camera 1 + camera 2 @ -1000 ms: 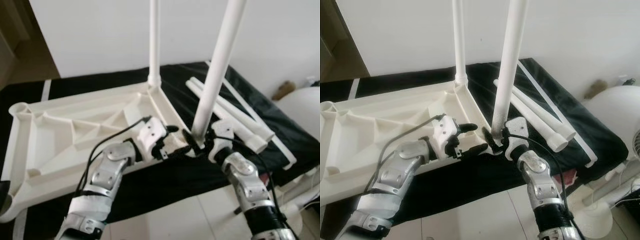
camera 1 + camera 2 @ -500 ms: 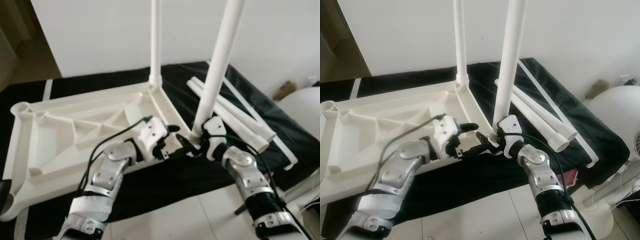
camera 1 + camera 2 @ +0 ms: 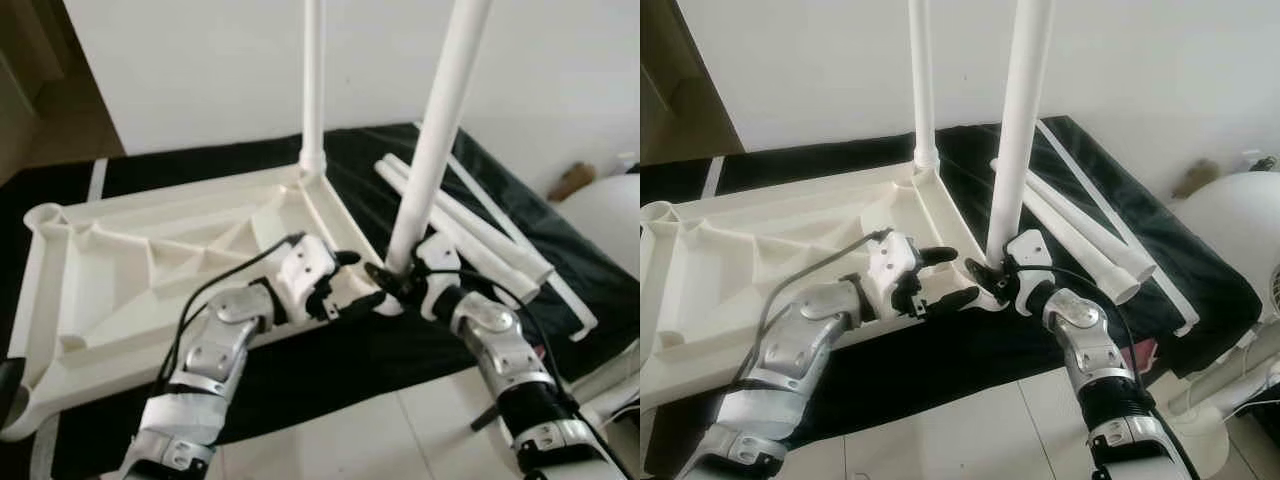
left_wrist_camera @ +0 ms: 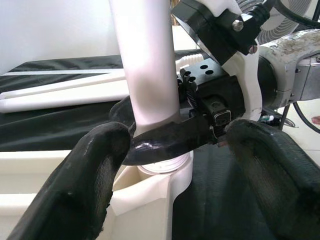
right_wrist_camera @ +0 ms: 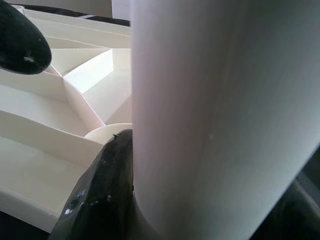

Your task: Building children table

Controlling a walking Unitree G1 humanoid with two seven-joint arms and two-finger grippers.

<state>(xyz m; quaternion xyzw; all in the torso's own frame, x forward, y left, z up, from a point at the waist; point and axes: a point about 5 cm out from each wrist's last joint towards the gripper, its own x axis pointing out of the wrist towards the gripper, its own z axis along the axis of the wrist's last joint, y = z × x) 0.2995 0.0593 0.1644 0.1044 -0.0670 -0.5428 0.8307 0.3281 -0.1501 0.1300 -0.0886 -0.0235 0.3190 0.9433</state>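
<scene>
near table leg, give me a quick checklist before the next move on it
1. Right hand grips the near leg at its base: ok, fingers wrap it in the left wrist view.
2. Leg foot sits in the corner socket of the tabletop: ok, though seating depth cannot tell.
3. Leg upright: not ok, it leans slightly.
4. Left hand open beside the socket, not holding anything: ok.
5. Far leg stands in its corner: ok.
6. Spare legs lie on the black surface behind, apart from both arms: ok.
</scene>
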